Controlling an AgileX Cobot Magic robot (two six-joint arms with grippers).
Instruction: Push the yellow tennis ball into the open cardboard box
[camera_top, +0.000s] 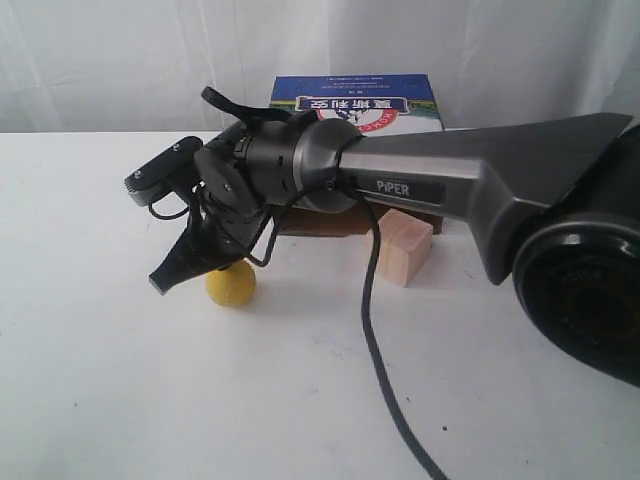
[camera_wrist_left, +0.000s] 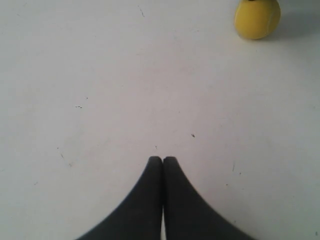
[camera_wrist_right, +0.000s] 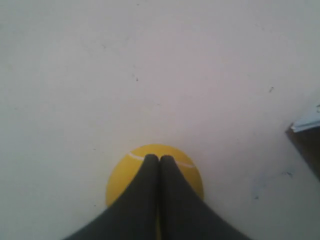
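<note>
Yellow tennis ball (camera_top: 231, 285) is sitting on the white desk (camera_top: 100, 380) a bit left of centre in the exterior view, out in front of the open cardboard box (camera_top: 350, 100), not inside it. The box is up in the upper middle of the frame, blue printed top facing me, mostly hidden behind my right arm. The right claw (camera_top: 165, 280) reaches across from the right side of the frame and points down at the ball. On the right wrist cam its fingers are pressed together with nothing between them, tips (camera_wrist_right: 159, 160) right over the ball (camera_wrist_right: 122, 182). It looks like they're touching the ball's top, but I can't say for sure. A dark corner of the box (camera_wrist_right: 306, 147) shows at the edge of that cam. The left claw (camera_wrist_left: 162, 160) is also squeezed closed and empty, over bare desk, with the ball (camera_wrist_left: 257, 19) well apart from it. A pale wooden cube (camera_top: 405, 248) sits right of the ball, just beside the box front.
</note>
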